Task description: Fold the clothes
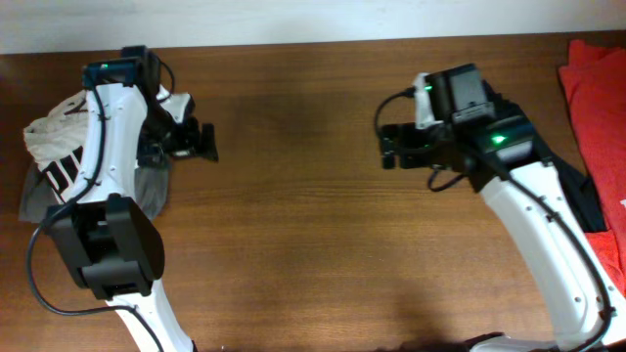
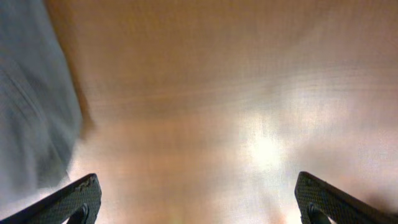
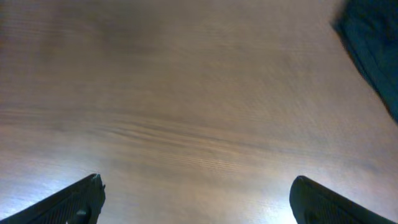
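Note:
The clothes (image 1: 54, 147), a white garment with black stripes, lie bunched at the table's far left, partly hidden under my left arm. My left gripper (image 1: 203, 143) hovers to their right over bare wood, apart from them. In the left wrist view the left gripper (image 2: 198, 180) is open, with only tabletop between its fingers. My right gripper (image 1: 389, 147) is over the middle right of the table, facing left. The right wrist view shows this gripper (image 3: 197, 180) open and empty as well.
A grey garment (image 1: 149, 191) lies under and beside the white one, and its edge fills the left of the left wrist view as grey fabric (image 2: 31, 112). A red cloth (image 1: 597, 88) and a black garment (image 1: 587, 205) lie at the right edge; dark fabric (image 3: 373, 43) shows in the right wrist view.

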Motion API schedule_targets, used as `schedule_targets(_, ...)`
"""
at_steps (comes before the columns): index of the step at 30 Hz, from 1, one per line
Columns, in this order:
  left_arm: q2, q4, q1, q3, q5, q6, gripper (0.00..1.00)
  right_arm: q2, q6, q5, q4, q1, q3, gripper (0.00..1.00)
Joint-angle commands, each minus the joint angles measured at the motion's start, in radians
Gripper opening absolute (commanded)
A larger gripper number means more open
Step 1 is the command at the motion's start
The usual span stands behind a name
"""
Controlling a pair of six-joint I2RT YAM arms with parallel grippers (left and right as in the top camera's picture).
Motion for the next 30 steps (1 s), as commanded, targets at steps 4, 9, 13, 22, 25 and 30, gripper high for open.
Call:
schedule_targets(4, -0.032, -0.162, -0.030, 0.018, -0.015, -0.004, 0.99, 0.000, 0.008, -0.050, -0.174, -0.090, 0.018, 0.99)
schedule_targets(9, -0.047, -0.205, -0.031, -0.005, -0.018, -0.044, 0.99, 0.000, 0.008, -0.048, -0.333, -0.088, 0.018, 0.99)
schedule_targets(13, -0.113, -0.205, -0.038, -0.095, -0.038, -0.054, 0.99, -0.008, 0.008, -0.044, -0.445, -0.088, 0.013, 0.99)
schedule_targets(22, -0.524, 0.016, -0.100, -0.469, -0.108, -0.094, 0.99, -0.349, 0.135, 0.056, -0.205, -0.038, -0.246, 0.99)
schedule_targets(25, -0.715, 0.194, -0.136, -0.601, -0.131, -0.093, 0.99, -0.560, 0.158, 0.187, -0.047, 0.023, -0.406, 0.99)
schedule_targets(30, -1.046, 0.589, -0.186, -0.851, -0.237, -0.094, 0.99, -0.882, 0.158, 0.475, 0.252, 0.055, -0.674, 0.99)
